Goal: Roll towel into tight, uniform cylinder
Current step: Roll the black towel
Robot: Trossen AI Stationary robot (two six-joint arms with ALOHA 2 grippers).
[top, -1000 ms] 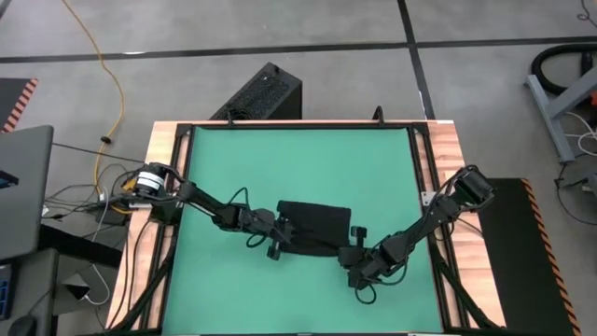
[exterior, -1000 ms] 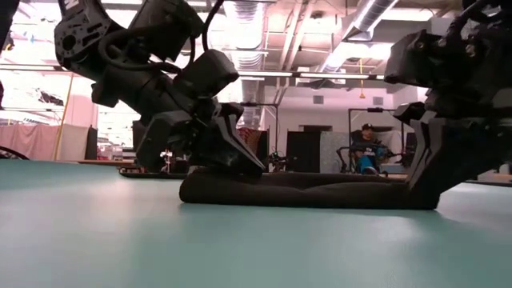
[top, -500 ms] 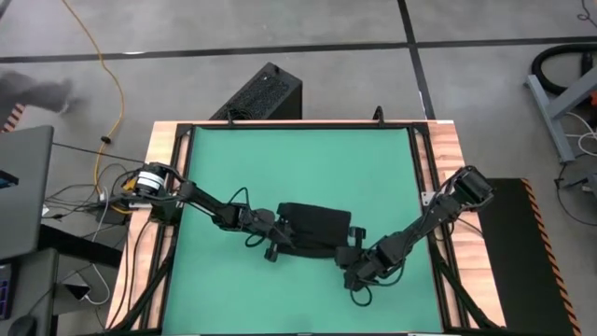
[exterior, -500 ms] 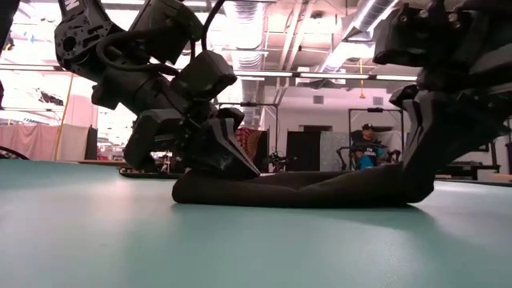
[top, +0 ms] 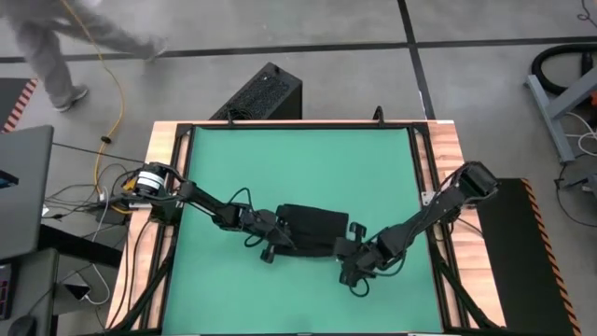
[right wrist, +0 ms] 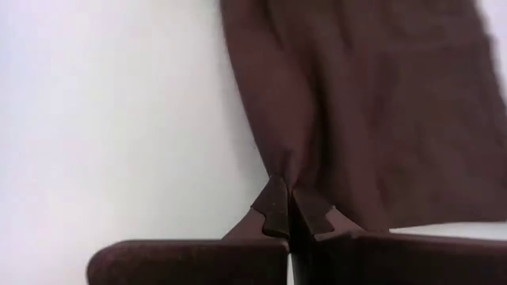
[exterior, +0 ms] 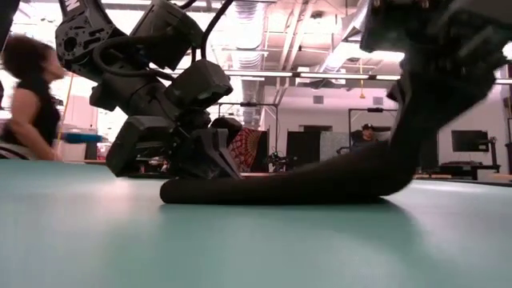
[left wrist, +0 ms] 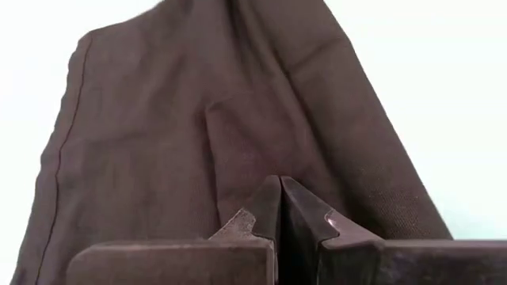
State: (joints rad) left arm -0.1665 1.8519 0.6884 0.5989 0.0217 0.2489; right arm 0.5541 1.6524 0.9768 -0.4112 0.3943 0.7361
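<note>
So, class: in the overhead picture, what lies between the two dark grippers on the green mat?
The black cloth towel spans the whole stretch in the high view. The left gripper pinches one end and the right gripper the other, on the green mat.

Towel [top: 311,229]: narrower than before, right end lifted off mat in low view. Right gripper [top: 341,250]: raised, pinching towel end. Person [top: 56,42]: newly walking past beyond table.

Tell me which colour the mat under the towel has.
Green; the mat shows best in the high view.
</note>
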